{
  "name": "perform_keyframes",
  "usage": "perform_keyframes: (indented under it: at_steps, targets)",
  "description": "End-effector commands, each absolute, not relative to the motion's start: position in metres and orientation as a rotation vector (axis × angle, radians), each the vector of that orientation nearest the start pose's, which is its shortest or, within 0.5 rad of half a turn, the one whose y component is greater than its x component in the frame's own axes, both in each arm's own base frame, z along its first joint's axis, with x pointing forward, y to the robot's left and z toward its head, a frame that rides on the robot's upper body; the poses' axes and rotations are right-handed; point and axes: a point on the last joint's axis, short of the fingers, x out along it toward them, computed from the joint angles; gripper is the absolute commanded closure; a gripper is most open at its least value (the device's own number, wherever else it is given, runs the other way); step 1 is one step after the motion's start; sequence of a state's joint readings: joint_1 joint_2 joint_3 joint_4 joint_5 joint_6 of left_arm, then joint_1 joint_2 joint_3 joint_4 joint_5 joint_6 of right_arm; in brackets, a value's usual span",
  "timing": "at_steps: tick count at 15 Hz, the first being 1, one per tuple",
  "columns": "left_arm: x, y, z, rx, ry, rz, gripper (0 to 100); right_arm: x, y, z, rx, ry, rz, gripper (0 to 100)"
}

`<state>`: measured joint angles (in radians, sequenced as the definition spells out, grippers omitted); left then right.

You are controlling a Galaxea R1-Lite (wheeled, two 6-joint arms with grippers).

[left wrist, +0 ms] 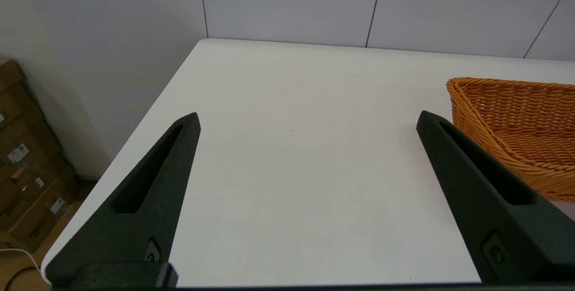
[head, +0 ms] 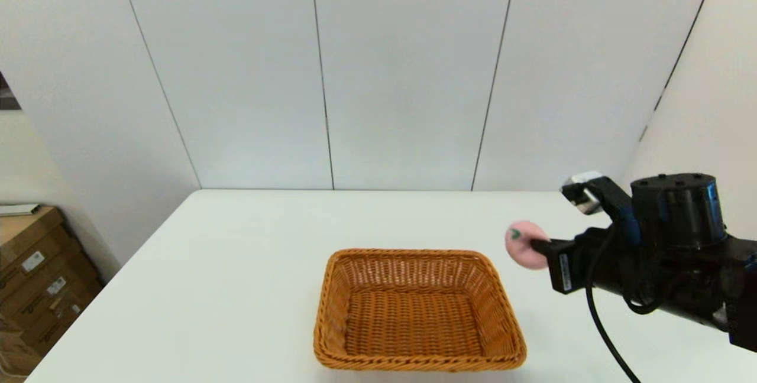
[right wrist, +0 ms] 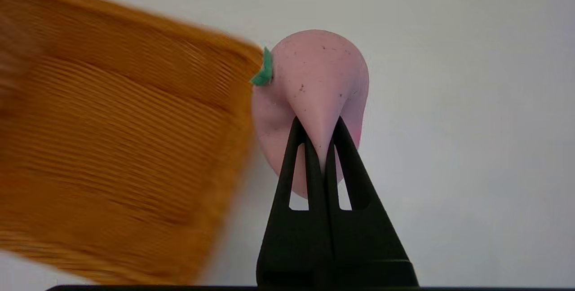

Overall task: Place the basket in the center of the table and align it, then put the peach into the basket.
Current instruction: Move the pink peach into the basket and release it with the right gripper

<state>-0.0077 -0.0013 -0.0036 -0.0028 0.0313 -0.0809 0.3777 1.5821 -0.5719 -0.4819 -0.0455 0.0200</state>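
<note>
The peach (head: 525,245) is a small pale pink fruit, egg-shaped and tapering to a soft point, its smooth matte skin flecked with a few dark specks. A tiny green stem mark sits on its side toward the basket. It is held off the desk (head: 236,265) in the right tool (head: 539,246), whose two black fingers are drawn in narrow and pinch the tapered end between them. In the head view the peach hangs at about two o'clock from the basket (head: 419,309), just beyond its far right corner and clear of the rim.

The basket is rectangular, woven of orange-brown wicker in tight horizontal rows, with flared sides and a thicker braided rim. It stands upright and square to the desk's near edge, in the near middle of the desk, and nothing lies inside it.

The desk is plain white with a smooth matte top and rounded corners.

The left tool (left wrist: 307,122) hovers to the near left of the basket, out of the head view, its long, black, wedge-shaped fingers spread wide with nothing between them. Both fingertips stand well short of the basket. Brown cardboard boxes (head: 35,276) stand on the floor past the desk's left edge.
</note>
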Motion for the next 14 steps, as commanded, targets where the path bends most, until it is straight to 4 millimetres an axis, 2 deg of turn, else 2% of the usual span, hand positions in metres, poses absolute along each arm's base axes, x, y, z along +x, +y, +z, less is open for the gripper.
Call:
perform_keyframes:
  at_steps: [1, 5, 8, 12, 14]
  targets:
    - [-0.023, 0.001, 0.077, -0.081, -0.01, 0.024, 0, 0.231, 0.151, 0.162, -0.09, 0.522, 0.493, 100]
    - [-0.023, 0.001, 0.077, -0.081, -0.009, 0.024, 0, 0.234, 0.18, 0.138, -0.132, 0.6, 0.556, 100]
    - [-0.023, 0.001, 0.077, -0.081, -0.01, 0.024, 0, 0.232, 0.188, 0.126, -0.14, 0.639, 0.568, 100]
    - [-0.023, 0.001, 0.077, -0.081, -0.009, 0.024, 0, 0.228, 0.193, 0.122, -0.141, 0.658, 0.581, 100]
    - [-0.023, 0.001, 0.077, -0.081, -0.009, 0.024, 0, 0.226, 0.197, 0.115, -0.159, 0.671, 0.572, 100]
